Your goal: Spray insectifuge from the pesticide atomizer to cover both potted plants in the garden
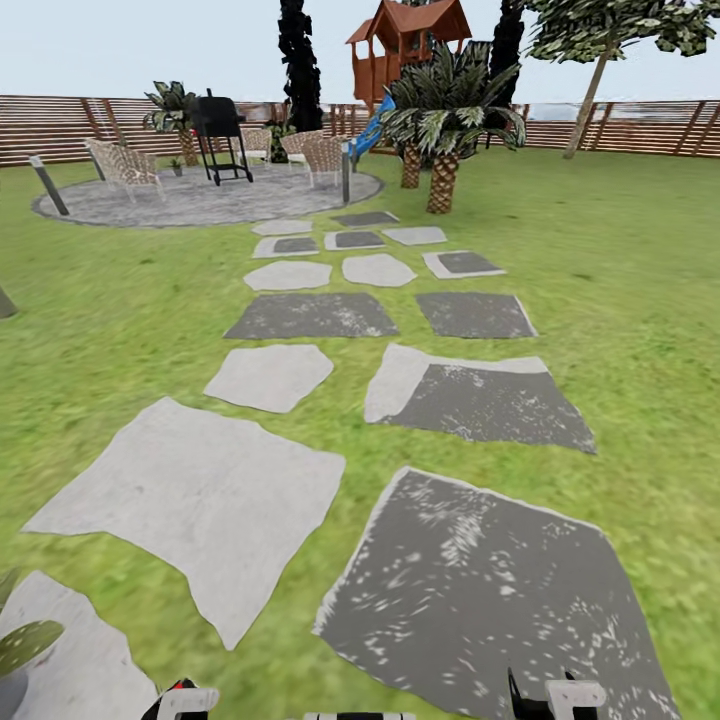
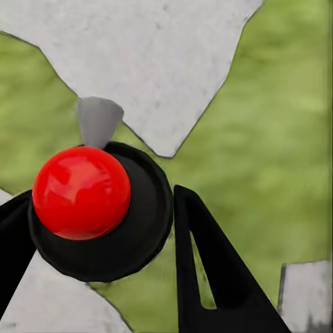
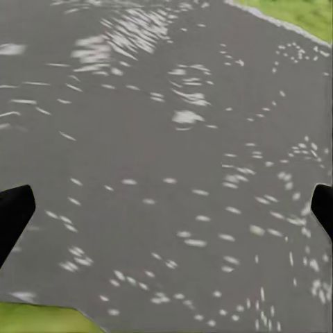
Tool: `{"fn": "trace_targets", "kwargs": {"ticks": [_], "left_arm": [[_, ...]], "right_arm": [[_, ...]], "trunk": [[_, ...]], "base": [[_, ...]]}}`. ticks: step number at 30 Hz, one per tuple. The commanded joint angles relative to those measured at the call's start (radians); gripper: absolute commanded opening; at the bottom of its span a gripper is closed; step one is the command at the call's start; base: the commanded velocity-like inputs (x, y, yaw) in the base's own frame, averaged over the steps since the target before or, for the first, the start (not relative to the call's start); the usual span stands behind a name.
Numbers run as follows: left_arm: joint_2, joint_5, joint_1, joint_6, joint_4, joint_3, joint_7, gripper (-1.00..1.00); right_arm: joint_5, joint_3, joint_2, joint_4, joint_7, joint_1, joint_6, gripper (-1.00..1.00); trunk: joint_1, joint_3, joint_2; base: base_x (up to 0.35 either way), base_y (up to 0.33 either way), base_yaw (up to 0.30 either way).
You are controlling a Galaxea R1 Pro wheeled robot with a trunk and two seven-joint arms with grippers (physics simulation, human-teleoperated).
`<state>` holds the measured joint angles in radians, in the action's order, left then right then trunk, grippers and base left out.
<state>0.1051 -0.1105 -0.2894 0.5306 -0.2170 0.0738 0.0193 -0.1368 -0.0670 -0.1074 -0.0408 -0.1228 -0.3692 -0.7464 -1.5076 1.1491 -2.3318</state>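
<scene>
Black fingers of the left end effector (image 2: 104, 270) stand apart in the left wrist view, closed around the pesticide atomizer; between and beyond them sits a glossy red ball on a black disc (image 2: 104, 208), which is the top of the atomizer. Under it lie pale stepping stones (image 2: 159, 62) and lawn (image 2: 277, 139). The right end effector (image 3: 166, 208) hangs released, its two dark fingertips wide apart at the edges of the right wrist view, over a dark speckled stone (image 3: 166, 139) with nothing between them.

From the head view, the two arms' tips (image 1: 180, 700) barely show at the lower edge. A path of grey stepping stones (image 1: 200, 490) leads across the grass toward a round paved patio (image 1: 200, 200) with wicker chairs (image 1: 125, 165), a black grill (image 1: 220, 130) and a grey bollard lamp post (image 1: 346, 170). Palms (image 1: 445, 120) stand just beside the patio, a wooden playhouse (image 1: 405, 40) behind, and a brown slatted fence (image 1: 60, 125) closes the garden.

The pesticide atomizer is in view in the left gripper, but I cannot pick out the potted plants with any certainty. My judgement: this is the carrying step, after the pickup. Next comes driving along the path toward the patio, carrying the atomizer to a potted plant to spray it.
</scene>
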Motion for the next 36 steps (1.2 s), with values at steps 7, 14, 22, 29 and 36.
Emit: {"fn": "trace_targets", "kwargs": {"ticks": [7, 14, 22, 29, 36], "left_arm": [[0.001, -0.011, -0.001, 0.003, 0.001, 0.007, 0.002, -1.00], [0.001, -0.011, -0.001, 0.003, 0.001, 0.007, 0.002, -1.00], [0.001, -0.011, -0.001, 0.003, 0.001, 0.007, 0.002, -1.00], [0.001, -0.011, -0.001, 0.003, 0.001, 0.007, 0.002, -1.00], [0.001, -0.011, -0.001, 0.003, 0.001, 0.007, 0.002, -1.00]], "right_arm": [[-0.011, -0.007, 0.001, 0.001, -0.004, -0.001, -0.002, 1.00], [-0.011, -0.007, 0.002, 0.001, -0.004, -0.001, -0.002, 1.00], [-0.011, -0.007, 0.002, 0.001, -0.004, -0.001, -0.002, 1.00], [-0.011, -0.007, 0.002, 0.001, -0.004, -0.001, -0.002, 1.00], [-0.011, -0.007, 0.002, 0.001, -0.004, -0.001, -0.002, 1.00]], "trunk": [[0.000, 0.001, 0.000], [0.000, 0.001, 0.000], [0.000, 0.001, 0.000], [0.000, 0.001, 0.000], [0.000, 0.001, 0.000]], "base": [[0.305, -0.104, 0.082], [0.305, -0.102, 0.210], [0.313, -0.082, 0.221], [0.314, -0.080, 0.218], [0.314, -0.080, 0.097]]}}
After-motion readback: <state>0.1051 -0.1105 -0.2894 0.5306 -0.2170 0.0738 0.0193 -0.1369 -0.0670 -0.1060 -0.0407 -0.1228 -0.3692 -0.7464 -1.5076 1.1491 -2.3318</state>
